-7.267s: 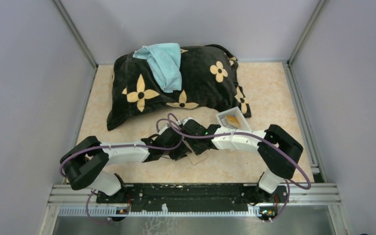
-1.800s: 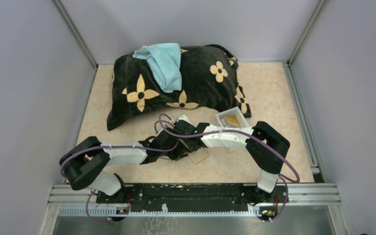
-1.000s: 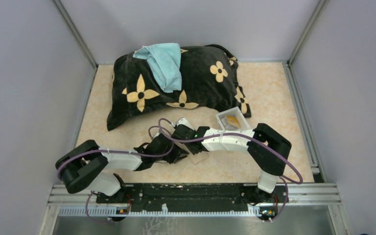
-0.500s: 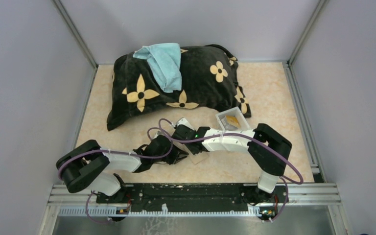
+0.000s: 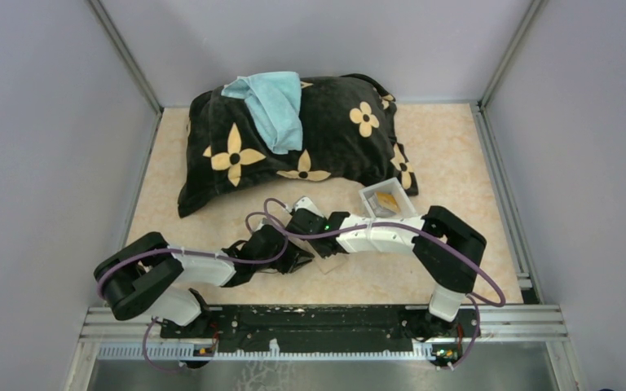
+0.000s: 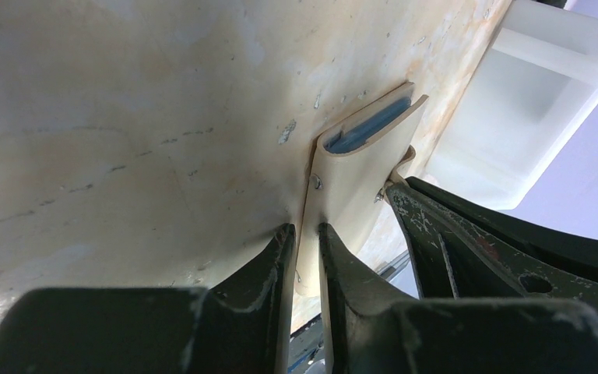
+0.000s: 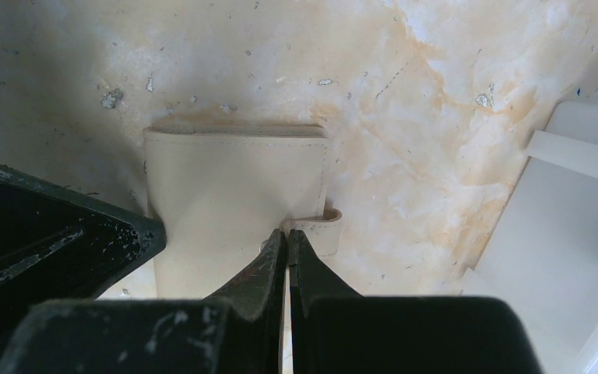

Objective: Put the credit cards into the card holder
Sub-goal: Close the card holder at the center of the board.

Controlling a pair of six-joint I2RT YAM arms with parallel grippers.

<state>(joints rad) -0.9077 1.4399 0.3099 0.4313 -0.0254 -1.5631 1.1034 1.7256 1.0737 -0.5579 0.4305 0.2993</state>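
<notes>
Tan leather-like bifold card holder (image 6: 350, 167) lies closed on the marbled beige worktop (image 7: 405, 93), mid-frame, bare surface above. Our left hand (image 6: 305, 249) pinches one edge; our right hand (image 7: 286, 245), closed, pinches its snap tab. White plastic tray (image 7: 568, 226) stands near, lower right.

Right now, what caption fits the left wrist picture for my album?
Left hand pinching the tan card holder by its edge, white tray nearby.
</notes>
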